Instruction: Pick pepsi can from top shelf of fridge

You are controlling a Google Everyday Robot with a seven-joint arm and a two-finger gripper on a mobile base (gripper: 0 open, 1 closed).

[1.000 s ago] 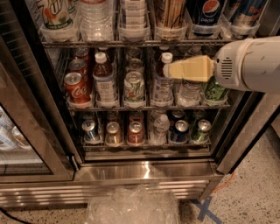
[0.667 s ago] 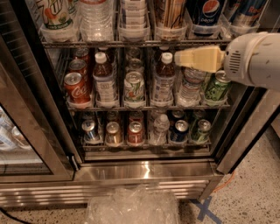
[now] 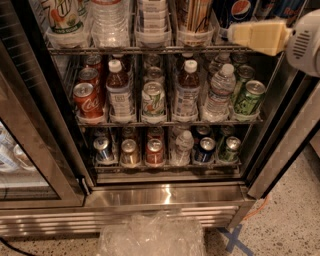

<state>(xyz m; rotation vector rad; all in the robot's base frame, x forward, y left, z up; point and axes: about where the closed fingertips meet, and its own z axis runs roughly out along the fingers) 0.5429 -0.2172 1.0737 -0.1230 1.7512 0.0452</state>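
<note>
Moved: my gripper (image 3: 233, 34) has gone up from the middle shelf to the height of the top shelf (image 3: 150, 49), and a little to the right.
Gripper: cream-coloured, smooth, wedge-shaped, on a round white wrist with a small grille; it points left, at the right end of the top shelf.
Grip state: I cannot tell if it is spread or pressed together.
Pepsi can (image 3: 240, 10): dark blue metal with the round red-white-blue globe, standing on the top shelf at the right, just above and behind my gripper; whether they touch, I cannot tell.
Top shelf: thin silver wire, with clear plastic round holders in a row.
Lower shelves: a shiny red Coca-Cola can (image 3: 87, 100), a ribbed clear water bottle (image 3: 220, 92), a green can (image 3: 248, 97).
Fridge (image 3: 165, 196): brushed stainless steel, dark inside, the glass door (image 3: 20, 150) at the left.
Floor (image 3: 295, 215): pale speckled stone, with a crumpled clear plastic sheet (image 3: 150, 235) and a blue tape cross (image 3: 232, 239) beside it.
</note>
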